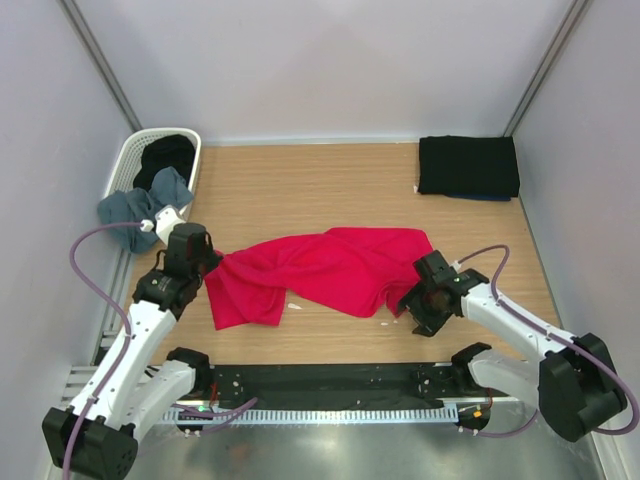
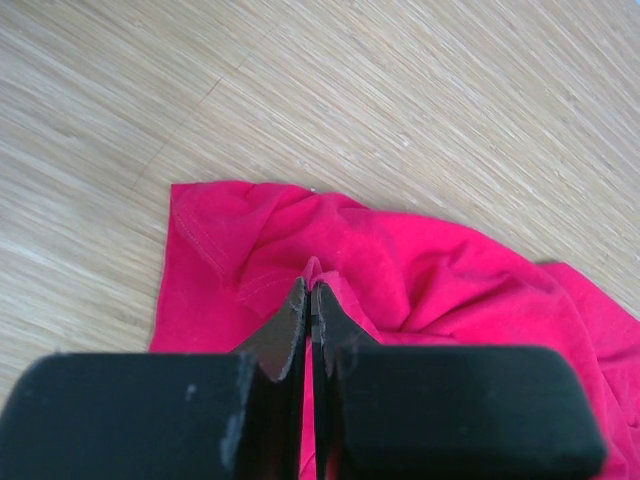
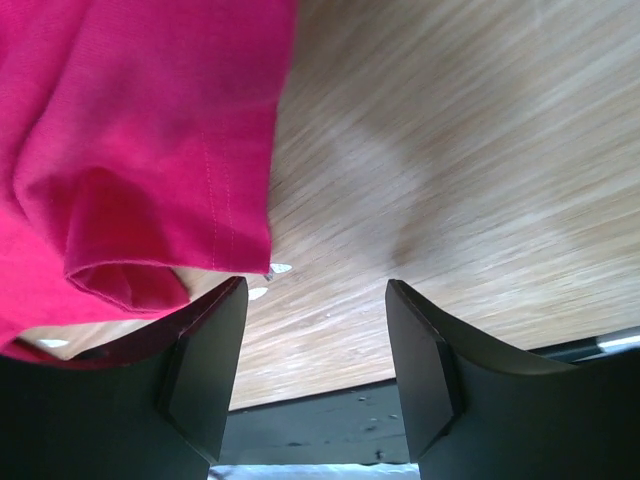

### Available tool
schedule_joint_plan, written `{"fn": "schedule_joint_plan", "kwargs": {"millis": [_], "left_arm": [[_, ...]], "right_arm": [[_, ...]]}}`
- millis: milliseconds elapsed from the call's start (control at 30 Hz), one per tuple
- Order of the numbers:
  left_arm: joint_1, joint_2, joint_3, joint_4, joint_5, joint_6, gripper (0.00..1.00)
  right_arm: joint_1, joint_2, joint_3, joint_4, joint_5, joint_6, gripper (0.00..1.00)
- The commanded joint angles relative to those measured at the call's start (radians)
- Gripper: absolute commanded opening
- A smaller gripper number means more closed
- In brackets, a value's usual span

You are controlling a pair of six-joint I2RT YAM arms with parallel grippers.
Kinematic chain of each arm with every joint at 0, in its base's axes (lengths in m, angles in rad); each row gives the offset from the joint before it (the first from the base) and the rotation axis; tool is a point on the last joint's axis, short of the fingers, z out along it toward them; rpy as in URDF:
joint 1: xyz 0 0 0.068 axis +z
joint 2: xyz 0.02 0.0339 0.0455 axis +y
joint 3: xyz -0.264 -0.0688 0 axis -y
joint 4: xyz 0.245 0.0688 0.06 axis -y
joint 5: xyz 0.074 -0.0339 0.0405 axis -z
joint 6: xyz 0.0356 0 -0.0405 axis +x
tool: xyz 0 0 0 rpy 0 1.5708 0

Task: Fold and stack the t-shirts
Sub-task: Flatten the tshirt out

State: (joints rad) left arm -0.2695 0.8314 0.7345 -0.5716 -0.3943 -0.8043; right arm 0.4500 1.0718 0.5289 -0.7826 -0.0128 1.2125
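Our left fingers [image 2: 288,325] are pressed together on a raised fold of the red t-shirt [image 1: 320,265] near its left end. Our right fingers [image 3: 212,345] stand spread and empty, just beside the hem at the other end. The shirt lies crumpled across the middle of the counter [image 1: 300,185], not yet flattened. A folded black stack [image 1: 468,163] sits in the far right corner. A black shirt [image 1: 168,150] lies in the basket [image 1: 122,165] and a grey-blue shirt [image 1: 130,207] hangs over its rim, so we judge most folding is left.
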Motion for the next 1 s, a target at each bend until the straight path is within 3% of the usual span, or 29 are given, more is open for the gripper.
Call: {"fn": "schedule_joint_plan", "kwargs": {"millis": [0, 233, 567, 967], "left_arm": [[0.007, -0.021, 0.013, 0.053, -0.005, 0.002, 0.0], [0.007, -0.031, 0.002, 0.064, -0.005, -0.001, 0.0], [0.01, -0.037, -0.003, 0.081, 0.005, 0.001, 0.0], [0.012, -0.055, -0.018, 0.091, 0.014, -0.001, 0.0]], "right_arm": [[0.006, -0.05, -0.044, 0.059, -0.027, 0.218, 0.63], [0.009, -0.133, 0.003, 0.014, 0.093, 0.369, 0.62], [0.065, -0.049, 0.077, -0.03, 0.131, 0.462, 0.61], [0.076, -0.026, 0.033, 0.031, 0.172, 0.541, 0.6]]}}
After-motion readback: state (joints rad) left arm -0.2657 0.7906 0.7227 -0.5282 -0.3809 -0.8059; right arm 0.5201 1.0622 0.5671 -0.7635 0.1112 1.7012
